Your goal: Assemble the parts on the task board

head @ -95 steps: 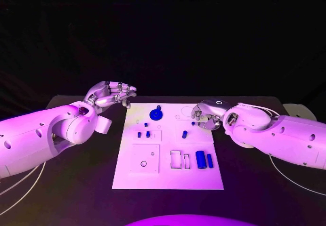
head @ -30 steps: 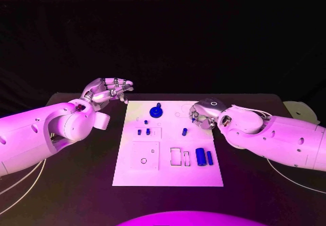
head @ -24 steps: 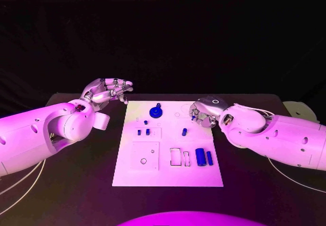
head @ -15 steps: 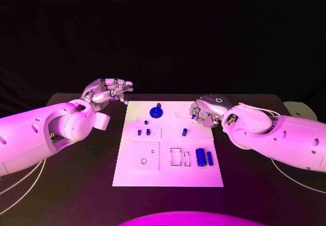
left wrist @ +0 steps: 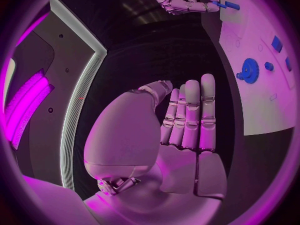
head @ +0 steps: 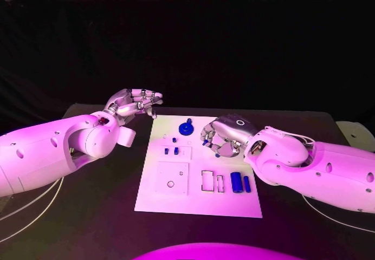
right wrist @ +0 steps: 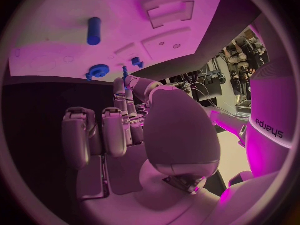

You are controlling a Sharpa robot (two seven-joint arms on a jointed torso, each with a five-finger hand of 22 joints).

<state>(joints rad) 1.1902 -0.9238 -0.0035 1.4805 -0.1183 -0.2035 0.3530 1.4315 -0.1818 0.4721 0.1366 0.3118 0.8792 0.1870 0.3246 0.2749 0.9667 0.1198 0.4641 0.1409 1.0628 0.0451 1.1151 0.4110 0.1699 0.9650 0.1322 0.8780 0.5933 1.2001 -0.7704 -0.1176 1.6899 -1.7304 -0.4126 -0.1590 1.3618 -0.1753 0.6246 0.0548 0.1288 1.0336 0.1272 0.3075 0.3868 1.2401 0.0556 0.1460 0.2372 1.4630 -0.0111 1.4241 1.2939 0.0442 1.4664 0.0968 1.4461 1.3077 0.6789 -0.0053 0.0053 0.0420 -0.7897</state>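
You have a black worktop [head: 94, 216] under everything. Thin pale cables [head: 31, 208] trail across it near its left edge, and a round pale object [head: 361, 131] sits at its right edge.

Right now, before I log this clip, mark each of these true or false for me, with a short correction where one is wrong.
1. The right hand is over the task board. True.
2. The left hand holds the blue gear. False: the gear sits on the board, and the left hand holds nothing.
3. Two blue cylinders lie side by side on the board. True.
4. The right hand's fingers are empty. False: a small blue part sits at their tips.
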